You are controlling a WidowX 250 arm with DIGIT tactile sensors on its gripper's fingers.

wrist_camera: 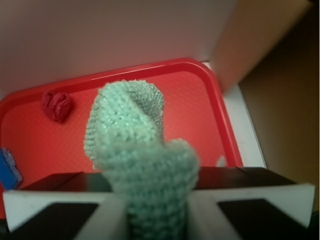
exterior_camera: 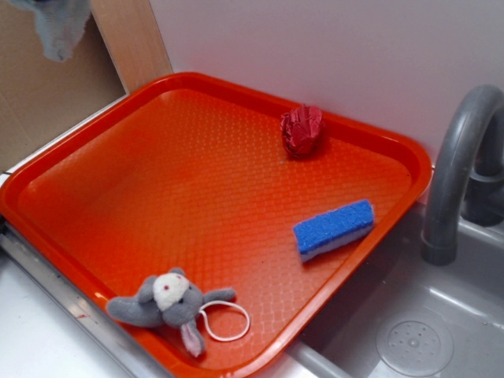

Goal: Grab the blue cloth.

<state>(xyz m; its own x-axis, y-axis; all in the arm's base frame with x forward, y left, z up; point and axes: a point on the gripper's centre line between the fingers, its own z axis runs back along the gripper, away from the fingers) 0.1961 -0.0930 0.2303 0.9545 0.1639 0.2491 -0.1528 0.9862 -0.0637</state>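
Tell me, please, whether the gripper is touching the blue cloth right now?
Touching. The wrist view shows the blue cloth pinched between the fingers of the gripper, its loose end hanging out over the orange tray.

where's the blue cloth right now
The cloth hangs pinched in the hand, lifted above the tray; exterior view shows it top left.

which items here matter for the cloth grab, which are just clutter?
Job:
- cloth, pale knit, hanging up out of the shut gripper, lifted above the tray; also at the top-left corner of the exterior view

Clutter:
- red ball, far side of tray
- blue sponge, right side
- plush toy, near edge
- faucet and sink, beside tray
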